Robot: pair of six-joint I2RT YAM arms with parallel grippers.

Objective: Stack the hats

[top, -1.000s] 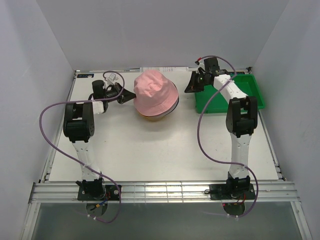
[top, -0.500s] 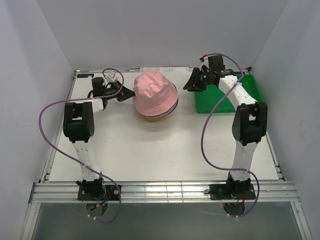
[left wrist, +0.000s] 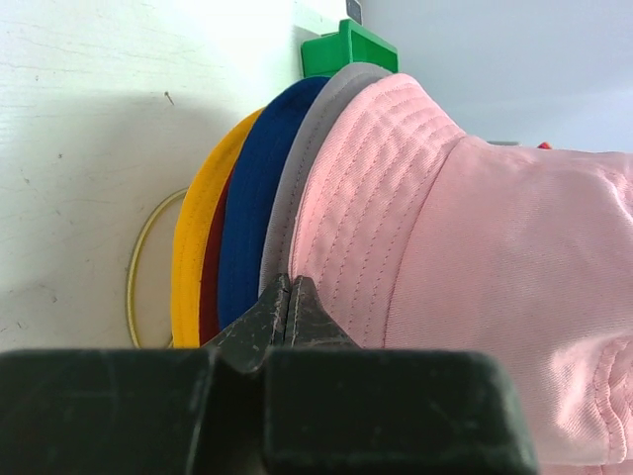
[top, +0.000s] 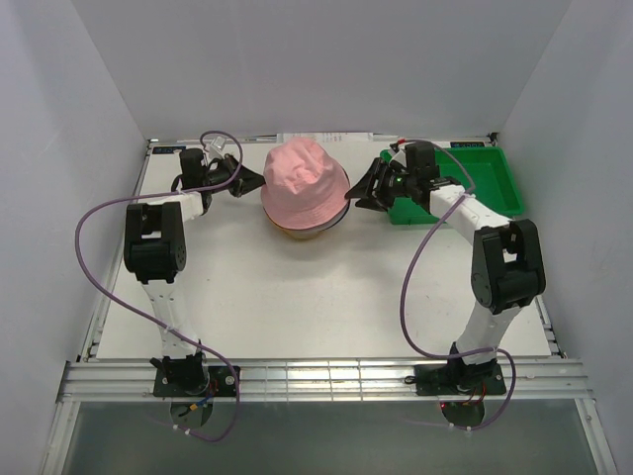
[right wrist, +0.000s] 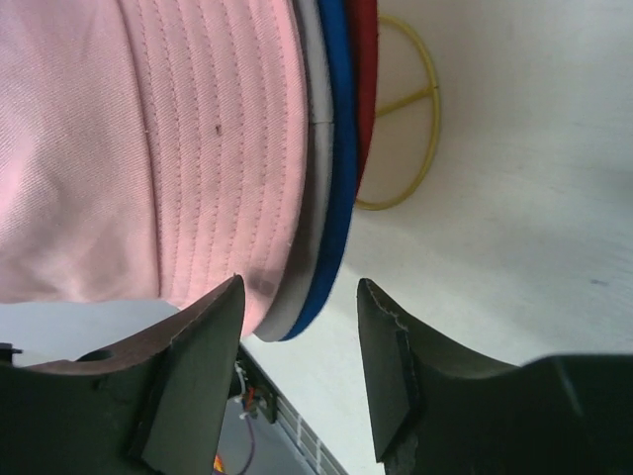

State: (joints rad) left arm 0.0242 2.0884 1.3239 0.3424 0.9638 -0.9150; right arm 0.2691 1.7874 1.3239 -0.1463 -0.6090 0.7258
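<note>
The hats sit in one stack at the back middle, the pink hat on top. The left wrist view shows the brims in layers: yellow, dark red, blue, grey and pink. My left gripper is shut, its tips against the stack's left side where the grey and pink brims meet. My right gripper stands open at the stack's right side. The edges of the pink, grey and blue brims reach between its fingers without touching them.
A gold wire-frame stand shows under the stack. The green plastic bin stands at the back right, just behind my right arm. White walls close in the table on three sides.
My right arm has swung from over the green bin to the stack's right brim, and its gripper has opened. My left gripper has edged slightly toward the back.
</note>
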